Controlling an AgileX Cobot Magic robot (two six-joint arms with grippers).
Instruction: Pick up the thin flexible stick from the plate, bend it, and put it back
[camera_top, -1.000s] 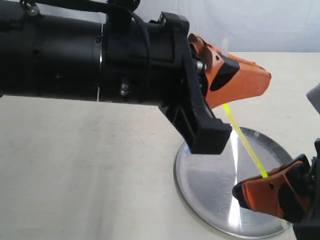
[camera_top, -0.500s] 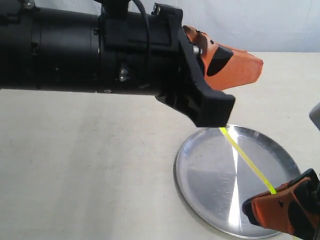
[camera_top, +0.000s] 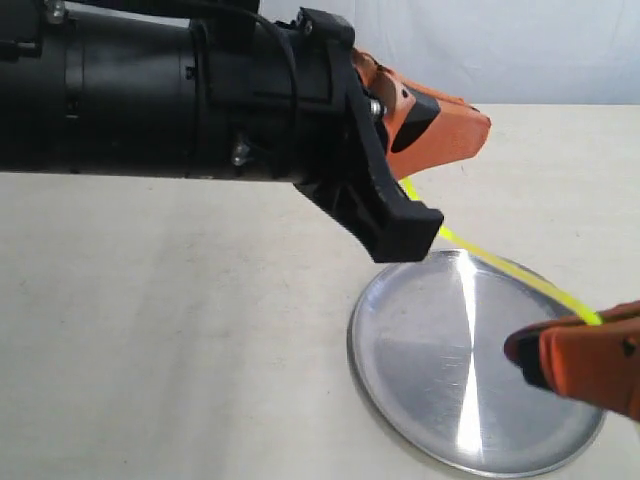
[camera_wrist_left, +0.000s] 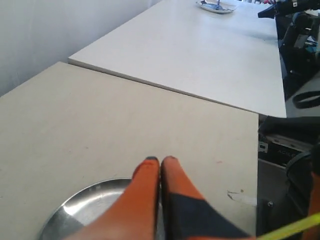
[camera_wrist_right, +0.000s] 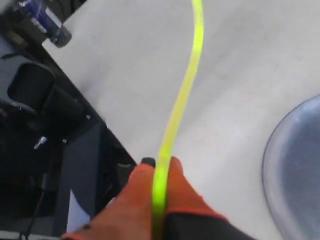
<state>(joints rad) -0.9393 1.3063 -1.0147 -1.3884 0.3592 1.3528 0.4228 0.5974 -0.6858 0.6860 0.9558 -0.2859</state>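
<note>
Thin flexible stick (camera_top: 497, 263), 1 strand, bowed mid-right over 1 plate (camera_top: 415, 375); left gripper (camera_top: 482, 132) & right gripper (camera_top: 520, 352) jaws both clenched on its ends.

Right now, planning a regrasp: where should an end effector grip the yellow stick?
Probably near one end of the thin flexible stick, coming across it from the side, as the right end effector does; it is a slender strand, so the middle can bend.

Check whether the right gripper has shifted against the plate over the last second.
Yes. In the exterior view the right gripper has moved up and rightward over the plate, toward its right rim, shut on the thin flexible stick.
</note>
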